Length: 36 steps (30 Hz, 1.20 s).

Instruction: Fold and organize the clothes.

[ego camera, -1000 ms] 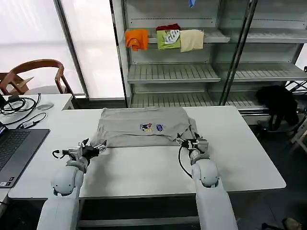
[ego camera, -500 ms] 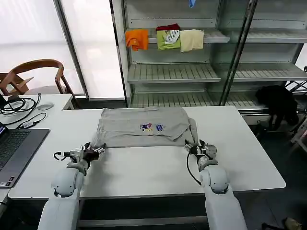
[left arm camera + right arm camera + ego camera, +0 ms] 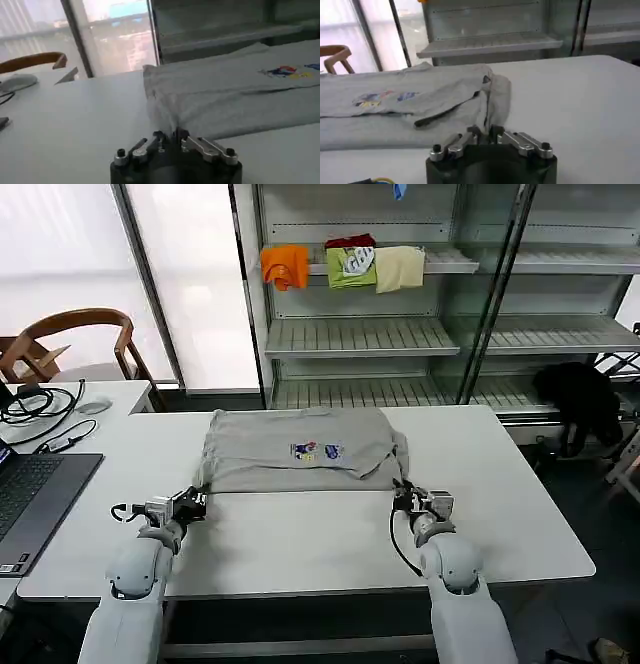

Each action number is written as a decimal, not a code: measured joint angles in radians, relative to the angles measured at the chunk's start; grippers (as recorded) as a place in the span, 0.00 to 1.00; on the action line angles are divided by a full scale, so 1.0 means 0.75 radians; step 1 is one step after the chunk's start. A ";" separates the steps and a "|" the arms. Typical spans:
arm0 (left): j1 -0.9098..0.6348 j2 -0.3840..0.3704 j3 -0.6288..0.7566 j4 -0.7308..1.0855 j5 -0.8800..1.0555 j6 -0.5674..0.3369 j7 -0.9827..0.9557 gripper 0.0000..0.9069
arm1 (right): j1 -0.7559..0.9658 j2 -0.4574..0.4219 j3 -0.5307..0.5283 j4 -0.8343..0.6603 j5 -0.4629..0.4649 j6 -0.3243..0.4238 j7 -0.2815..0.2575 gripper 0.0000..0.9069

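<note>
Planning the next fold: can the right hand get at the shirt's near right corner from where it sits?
Probably yes: the right hand sits at the grey shirt corner's edge, nothing between them.

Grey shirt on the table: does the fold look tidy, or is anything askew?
Mostly tidy, but the grey shirt is uneven at its right end: a loose flap bunches there, spoiling the rectangle. The left gripper and right gripper sit at its near corners.

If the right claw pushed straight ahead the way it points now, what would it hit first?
Most likely the grey shirt. The right claw points at its bunched near-right corner, with at most a thin strip of white table between; depth there is unclear.
</note>
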 measured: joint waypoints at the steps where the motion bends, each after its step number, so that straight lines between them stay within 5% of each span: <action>1: 0.008 0.003 -0.004 -0.011 -0.004 0.002 0.001 0.00 | -0.009 -0.004 -0.003 0.011 0.009 -0.001 0.005 0.00; 13: 0.312 0.050 -0.117 -0.332 -0.180 0.002 -0.007 0.00 | -0.264 -0.082 -0.032 0.327 0.088 -0.007 0.067 0.00; 27: 0.731 -0.016 -0.235 -0.689 -0.374 -0.003 -0.121 0.01 | -0.661 -0.143 -0.068 0.707 0.097 -0.007 0.147 0.00; 28: 0.749 -0.022 -0.236 -0.703 -0.378 -0.003 -0.128 0.07 | -0.681 -0.143 -0.072 0.720 0.093 -0.006 0.151 0.83; 29: 0.761 -0.027 -0.236 -0.714 -0.381 -0.003 -0.134 0.54 | -0.698 -0.144 -0.076 0.729 0.090 -0.006 0.154 1.00; 30: 0.774 -0.030 -0.236 -0.722 -0.385 -0.004 -0.140 1.00 | -0.713 -0.144 -0.081 0.736 0.086 -0.006 0.158 1.00; 36: 0.821 -0.050 -0.248 -0.765 -0.404 -0.013 -0.192 1.00 | -0.769 -0.130 -0.088 0.772 0.047 0.001 0.170 1.00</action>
